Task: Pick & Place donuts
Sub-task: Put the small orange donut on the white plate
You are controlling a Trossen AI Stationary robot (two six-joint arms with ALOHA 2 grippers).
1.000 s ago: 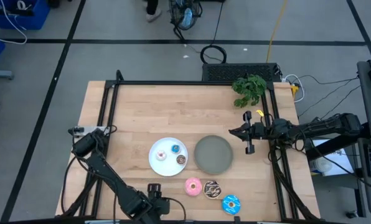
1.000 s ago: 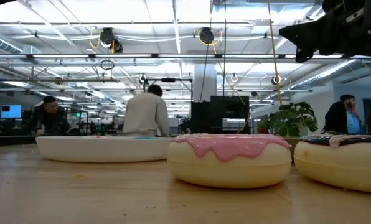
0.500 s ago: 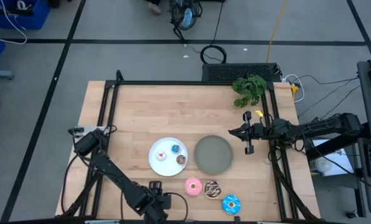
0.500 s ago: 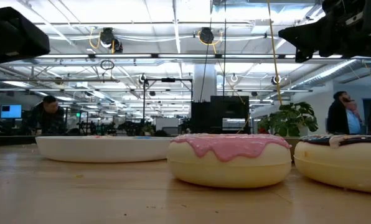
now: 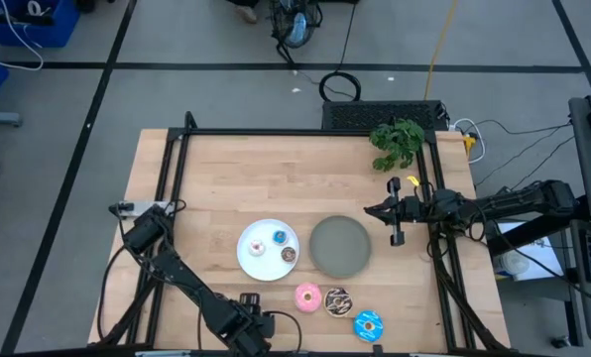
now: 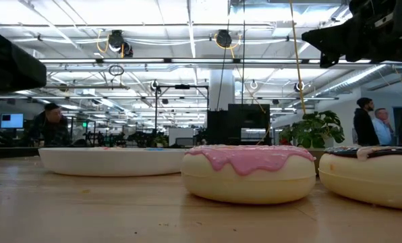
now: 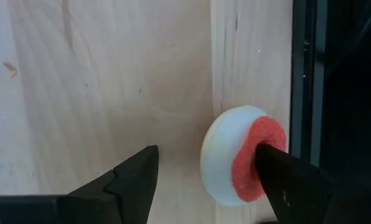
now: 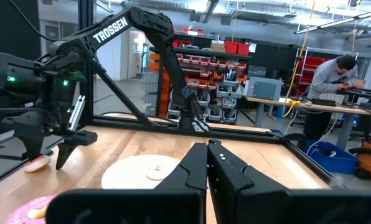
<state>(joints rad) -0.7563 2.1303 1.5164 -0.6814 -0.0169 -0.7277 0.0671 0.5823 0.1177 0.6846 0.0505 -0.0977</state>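
My left gripper is open at the table's near edge, fingers pointing down. The tiny red donut lies on the wood between its fingers, close to one of them. Three tiny donuts, white, blue and brown, lie on the white plate. The pink, chocolate-sprinkled and blue-iced donuts lie in a row on the table near its near edge. My right gripper is shut, in the air right of the grey plate. My left gripper has one finger standing right at the red donut's iced face, the other finger well apart from it. I cannot tell whether that finger touches the donut. The donut rests on the table.
A black frame rail runs just beside the red donut at the near edge. A green plant stands at the far right corner. Bare wood lies across the table's far half. People stand in the room beyond the table.
My left arm has come down toward the table at its near edge; in the low view its dark body has entered at the upper left and sunk lower. The donuts and plates have stayed where they were.
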